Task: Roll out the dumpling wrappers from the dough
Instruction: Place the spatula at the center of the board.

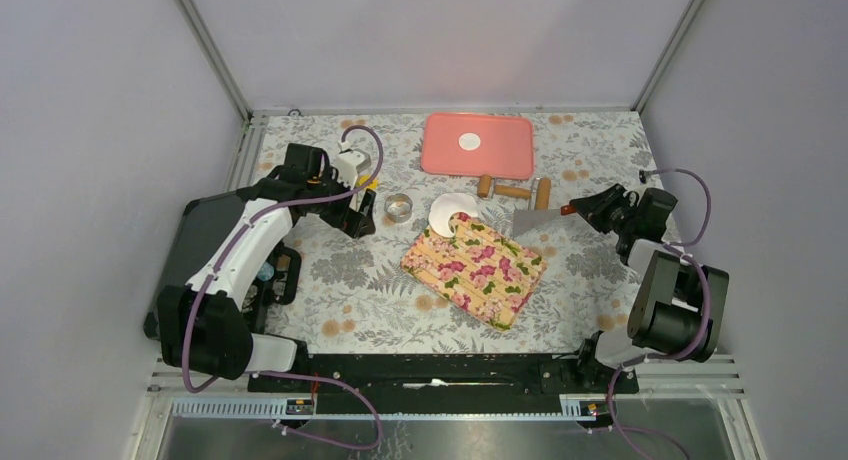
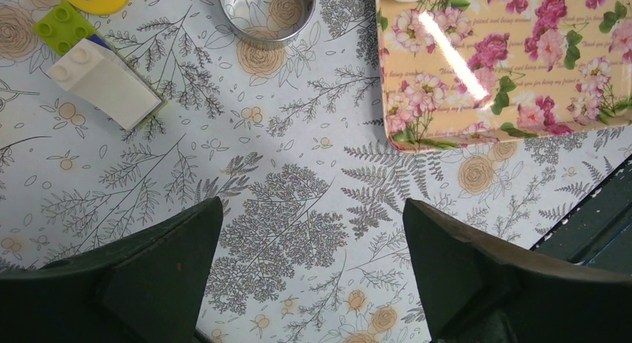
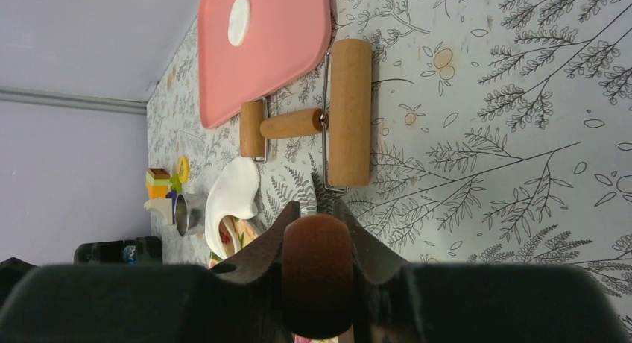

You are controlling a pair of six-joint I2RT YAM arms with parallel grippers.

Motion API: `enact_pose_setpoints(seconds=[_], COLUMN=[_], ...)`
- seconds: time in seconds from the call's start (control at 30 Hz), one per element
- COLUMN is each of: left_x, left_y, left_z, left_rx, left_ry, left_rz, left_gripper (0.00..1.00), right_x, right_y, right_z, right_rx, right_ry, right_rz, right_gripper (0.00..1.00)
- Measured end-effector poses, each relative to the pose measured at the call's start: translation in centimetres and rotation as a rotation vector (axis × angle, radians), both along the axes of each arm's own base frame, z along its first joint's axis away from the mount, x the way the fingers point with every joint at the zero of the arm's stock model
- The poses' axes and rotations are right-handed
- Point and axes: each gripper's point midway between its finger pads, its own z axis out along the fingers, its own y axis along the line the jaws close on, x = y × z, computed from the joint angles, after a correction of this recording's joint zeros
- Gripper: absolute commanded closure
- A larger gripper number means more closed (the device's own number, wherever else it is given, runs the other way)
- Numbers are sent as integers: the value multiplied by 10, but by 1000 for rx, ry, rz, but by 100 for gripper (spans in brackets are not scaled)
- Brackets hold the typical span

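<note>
The left arm stretched forward, and the left gripper pointed down with its jaws spread wide. The right arm folded inward, its right gripper held level and clamped on a spatula handle.

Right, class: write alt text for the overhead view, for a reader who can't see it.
The right pincer grips a metal spatula beside a notched dough sheet overlapping a corner of the floral board. One round wrapper lies on a pink tray; the left pincer hangs open near a ring cutter.
</note>
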Motion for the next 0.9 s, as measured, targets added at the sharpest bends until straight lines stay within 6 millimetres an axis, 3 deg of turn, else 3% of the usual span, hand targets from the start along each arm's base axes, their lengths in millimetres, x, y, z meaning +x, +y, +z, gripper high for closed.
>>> enact_pose_setpoints(seconds=[0.2, 0.3, 0.57, 0.9], left_x=[1, 2, 4, 5], left_y=[0, 0, 0, 10], left_z=[-3, -3, -2, 9], left_rx=[2, 1, 0, -4], left_ry=[7, 4, -4, -37], left_rz=[0, 0, 2, 31], left_gripper=[1, 1, 1, 1], right_x=[-4, -15, -41, -67], right_y=[0, -1, -13, -29], right_z=[-10, -18, -5, -28], right_rx=[1, -24, -200, -331], right_ry=[43, 101, 127, 291], right_rz=[-5, -12, -29, -26], right_gripper=[33, 17, 9, 1])
